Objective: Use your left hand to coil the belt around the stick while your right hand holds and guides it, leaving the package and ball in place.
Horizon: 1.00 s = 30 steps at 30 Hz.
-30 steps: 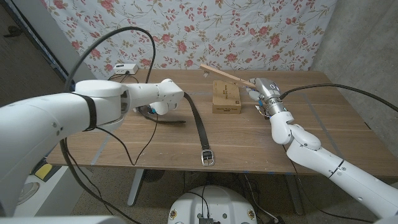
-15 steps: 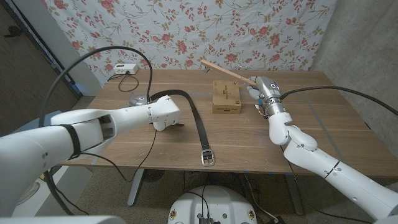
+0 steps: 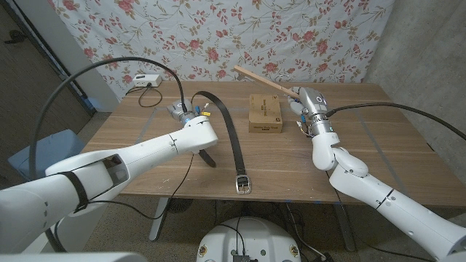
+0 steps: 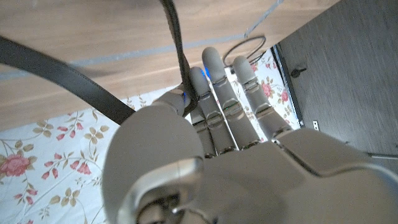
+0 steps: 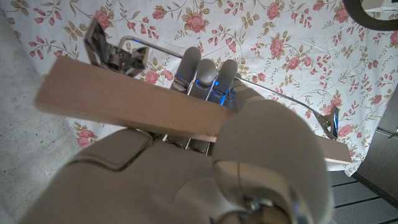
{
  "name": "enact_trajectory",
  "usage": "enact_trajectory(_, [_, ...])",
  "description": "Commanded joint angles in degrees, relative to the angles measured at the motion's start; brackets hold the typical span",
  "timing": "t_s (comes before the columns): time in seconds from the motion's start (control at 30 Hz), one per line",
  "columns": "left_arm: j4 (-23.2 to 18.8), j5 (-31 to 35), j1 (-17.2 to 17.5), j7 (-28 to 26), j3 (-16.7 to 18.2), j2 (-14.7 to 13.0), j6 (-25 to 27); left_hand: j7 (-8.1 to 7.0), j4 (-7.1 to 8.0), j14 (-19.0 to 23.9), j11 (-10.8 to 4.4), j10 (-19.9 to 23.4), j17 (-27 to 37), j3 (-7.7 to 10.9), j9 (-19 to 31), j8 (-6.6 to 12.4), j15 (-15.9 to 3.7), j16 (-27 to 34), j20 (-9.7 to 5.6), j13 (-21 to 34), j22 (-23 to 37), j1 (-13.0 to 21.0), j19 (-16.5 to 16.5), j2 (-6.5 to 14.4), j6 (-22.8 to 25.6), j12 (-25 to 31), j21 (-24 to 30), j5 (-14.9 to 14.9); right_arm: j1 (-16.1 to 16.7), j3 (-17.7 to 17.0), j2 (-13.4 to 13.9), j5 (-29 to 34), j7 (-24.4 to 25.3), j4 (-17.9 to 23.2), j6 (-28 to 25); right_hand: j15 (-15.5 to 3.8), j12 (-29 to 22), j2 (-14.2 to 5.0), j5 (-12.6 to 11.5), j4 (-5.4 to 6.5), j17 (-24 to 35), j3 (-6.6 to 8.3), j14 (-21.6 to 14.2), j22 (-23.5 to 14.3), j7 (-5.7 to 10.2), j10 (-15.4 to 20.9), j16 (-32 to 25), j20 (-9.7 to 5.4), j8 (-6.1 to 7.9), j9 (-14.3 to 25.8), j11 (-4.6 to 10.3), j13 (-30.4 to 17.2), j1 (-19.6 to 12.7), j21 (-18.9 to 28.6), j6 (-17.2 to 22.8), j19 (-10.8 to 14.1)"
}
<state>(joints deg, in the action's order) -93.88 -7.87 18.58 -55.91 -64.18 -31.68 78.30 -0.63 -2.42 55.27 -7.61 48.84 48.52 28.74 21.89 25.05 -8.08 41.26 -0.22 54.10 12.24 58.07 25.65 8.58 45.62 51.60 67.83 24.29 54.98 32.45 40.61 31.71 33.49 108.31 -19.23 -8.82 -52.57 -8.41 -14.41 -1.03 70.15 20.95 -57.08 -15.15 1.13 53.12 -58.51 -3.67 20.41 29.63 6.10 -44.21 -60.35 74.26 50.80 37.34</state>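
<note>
Head view: set high, looking down over the worktop (image 3: 378, 153) toward the floral curtain (image 3: 218, 36). Left wrist view: very close behind the left hand (image 4: 211, 155), apparently turned upside down, worktop and belt (image 4: 56, 68) beyond. Right wrist view: tight against the right hand (image 5: 205, 155) and stick (image 5: 137, 106). Curtain shared by all three.

1 belt (image 3: 231, 138), 1 stick (image 3: 263, 82), 1 pkg (image 3: 265, 113), 2 hands (image 3: 195, 135) (image 3: 306, 102)

No legible text noted. Dark print on the brown package (image 3: 265, 113) was too small to read.
</note>
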Motion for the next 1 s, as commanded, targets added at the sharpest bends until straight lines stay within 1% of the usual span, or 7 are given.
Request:
enact_trajectory(0.03, [-7.1,36.1,1.6,5.4,1.3,-2.3,-2.0,-0.12,0.47,0.8,-3.65,2.2,0.6,0.12,18.8,13.07,-4.01,-0.3,-0.39,0.4,-0.2,0.1,0.0,-0.6,0.1,0.1,0.7,0.6,1.0,-0.5,-0.5,0.3,2.4,0.1,2.0,-3.74,-0.1,-0.85,-0.4,0.94,0.3,0.63,0.3,0.2,0.14,0.1,-0.3,-6.29,0.30,0.3,0.34,-0.1,-1.0,0.7,2.1,-0.3])
enact_trajectory(0.13, [-9.7,39.3,0.6,8.7,-0.8,-4.8,-4.2,-0.45,0.60,0.8,-3.82,1.9,1.1,0.05,18.8,13.02,-4.01,-0.5,-0.54,0.6,-0.4,0.1,-0.2,-0.8,0.0,0.0,0.8,1.0,1.0,-0.3,-1.1,0.7,3.5,-0.5,2.5,-3.74,0.0,-0.83,-0.4,0.97,0.3,0.62,0.4,0.5,0.08,0.1,-0.4,-6.39,0.21,0.2,0.18,0.0,-1.0,0.9,2.1,-0.4])
enact_trajectory(0.27, [-14.4,45.2,-3.5,17.9,-6.2,-9.2,-5.4,-0.87,0.78,0.6,-4.15,1.7,1.7,-0.04,18.6,12.85,-4.00,-0.9,-1.00,0.7,-0.5,0.1,-0.3,-1.0,-0.2,-0.2,0.9,1.4,0.7,0.0,-1.8,1.2,4.6,-1.3,3.1,-3.74,-0.1,-0.82,-0.4,0.99,0.3,0.62,0.4,0.7,0.03,0.1,-0.5,-6.38,0.18,0.3,0.24,-0.2,-1.0,1.1,2.1,-0.5])
enact_trajectory(0.5, [-20.8,59.7,-12.8,40.0,-16.5,-13.5,-3.7,-1.12,1.12,0.6,-4.18,1.6,2.5,-0.22,18.6,12.94,-4.03,-1.4,-1.31,1.1,-0.8,0.0,-0.9,-1.2,0.0,-0.5,1.0,2.1,0.4,-0.2,-2.3,1.2,5.4,-1.9,4.1,-3.76,-0.1,-0.79,-0.4,0.96,0.3,0.65,0.4,1.2,-0.10,0.2,-0.6,-6.42,0.09,0.3,0.34,0.0,-1.1,1.5,2.3,-0.7])
enact_trajectory(0.63, [-22.7,69.2,-15.2,53.1,-18.6,-14.7,-5.2,-1.17,1.29,0.6,-4.22,1.7,2.9,-0.30,18.6,12.96,-4.02,-1.8,-1.40,1.3,-0.9,0.0,-1.0,-1.4,0.0,-0.5,1.1,2.5,0.0,-0.1,-2.5,1.2,5.8,-2.5,4.8,-3.76,-0.2,-0.77,-0.5,0.91,0.3,0.68,0.4,1.4,-0.09,0.4,-0.7,-6.52,0.07,0.3,0.20,-0.2,-1.1,1.8,2.3,-0.6])
enact_trajectory(0.83, [-22.9,88.3,-12.5,73.4,-14.4,-14.5,-10.9,-1.02,1.47,0.7,-4.11,2.1,3.6,-0.33,18.0,12.85,-4.04,-2.3,-1.52,1.2,-1.1,0.1,-1.1,-1.6,0.5,-0.8,1.2,3.1,-1.3,-0.2,-3.7,0.4,6.9,-4.4,6.7,-3.78,-0.3,-0.80,-0.5,0.88,0.3,0.73,0.3,1.8,-0.36,0.5,-0.9,-6.56,0.05,0.3,0.16,-0.2,-1.2,2.2,2.6,-0.5])
enact_trajectory(1.0, [-24.4,101.8,-4.6,86.4,-3.0,-12.9,-20.7,-1.09,1.51,0.8,-4.12,2.0,3.9,-0.32,18.0,12.92,-4.04,-2.5,-1.60,1.0,-1.2,0.2,-1.4,-1.7,0.6,-1.1,1.1,3.5,-2.7,0.0,-4.9,-0.2,7.4,-6.1,7.5,-3.77,-0.4,-0.75,-0.5,0.84,0.3,0.75,0.2,2.1,-0.30,0.5,-1.1,-6.59,0.00,0.4,0.14,-0.4,-1.3,2.5,2.6,-0.6])
